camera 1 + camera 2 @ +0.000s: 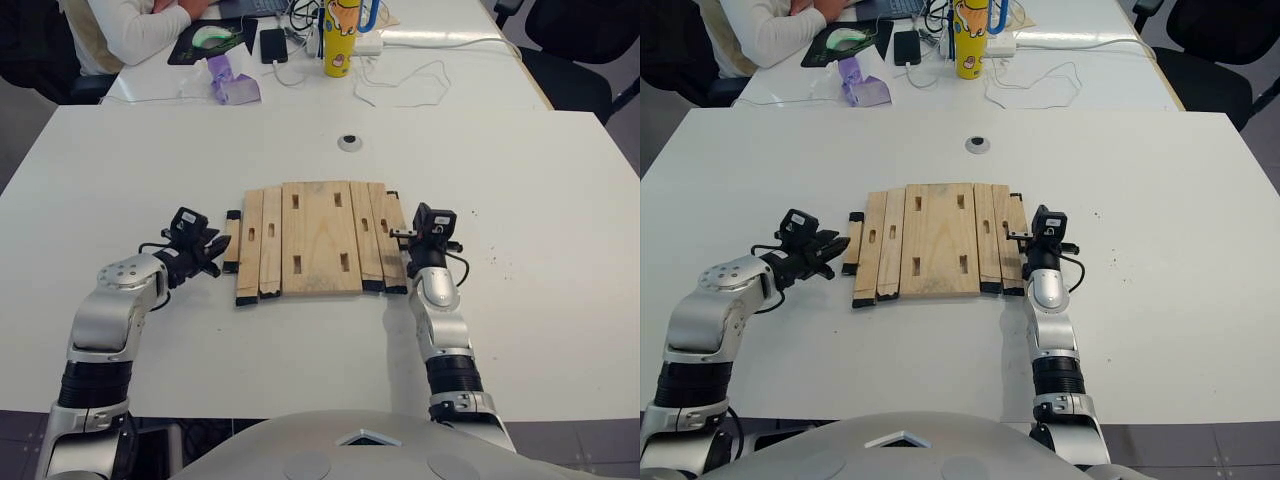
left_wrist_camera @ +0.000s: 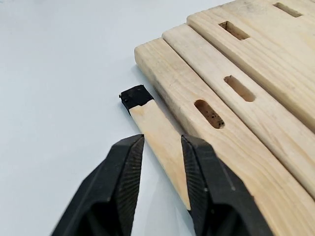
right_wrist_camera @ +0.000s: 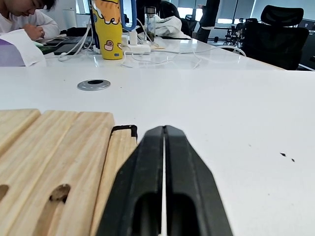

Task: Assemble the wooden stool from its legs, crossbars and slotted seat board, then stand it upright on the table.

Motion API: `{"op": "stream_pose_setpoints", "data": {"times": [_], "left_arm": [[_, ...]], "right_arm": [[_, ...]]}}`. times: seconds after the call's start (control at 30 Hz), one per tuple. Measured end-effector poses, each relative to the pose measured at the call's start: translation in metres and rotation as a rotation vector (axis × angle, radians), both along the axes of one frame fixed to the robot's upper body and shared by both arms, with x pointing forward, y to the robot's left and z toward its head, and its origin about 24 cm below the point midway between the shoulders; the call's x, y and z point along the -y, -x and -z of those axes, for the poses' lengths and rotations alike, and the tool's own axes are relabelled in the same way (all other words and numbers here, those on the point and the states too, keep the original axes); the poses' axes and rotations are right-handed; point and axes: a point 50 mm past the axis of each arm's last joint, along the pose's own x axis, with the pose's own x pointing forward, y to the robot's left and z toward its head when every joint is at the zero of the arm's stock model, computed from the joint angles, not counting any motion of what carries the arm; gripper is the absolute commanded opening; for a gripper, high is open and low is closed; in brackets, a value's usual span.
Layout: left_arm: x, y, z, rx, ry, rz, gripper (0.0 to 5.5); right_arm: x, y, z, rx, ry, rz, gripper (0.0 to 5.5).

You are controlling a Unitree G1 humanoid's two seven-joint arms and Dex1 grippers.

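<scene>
The white tabletop [image 1: 540,220] carries the stool's parts lying flat, side by side in one row at its middle. The slotted seat board [image 1: 320,237] is the widest piece and sits in the centre of the row. Two slotted legs [image 1: 260,243] lie touching it on the left, and two more legs [image 1: 368,235] lie on its right. A thin crossbar [image 2: 157,130] with a black end cap lies at the far left of the row, against the outermost left leg. Another thin black-tipped crossbar [image 3: 117,152] closes the row on the right.

The left tool [image 2: 162,142] is open, its fingers [image 2: 123,187] still above and just left of the left crossbar. The right tool [image 3: 164,130] is closed on nothing, fingers pressed together, just right of the right crossbar and pointing far.

A round metal grommet [image 1: 349,142] sits in the tabletop beyond the row.
</scene>
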Motion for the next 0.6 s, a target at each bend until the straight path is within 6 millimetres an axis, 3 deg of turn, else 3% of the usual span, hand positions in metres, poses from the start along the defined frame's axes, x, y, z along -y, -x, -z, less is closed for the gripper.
{"op": "stream_pose_setpoints", "data": {"times": [0.17, 0.6], "left_arm": [[0.002, 0.003, 0.004, -0.028, -0.008, -0.009, 2.69], [0.009, 0.008, 0.013, -0.085, -0.044, 0.005, 2.69]], "right_arm": [[0.0, 0.001, 0.001, -0.004, 0.001, 0.001, 0.0], [0.001, 0.003, 0.001, -0.002, 0.005, 0.003, 0.0]]}}
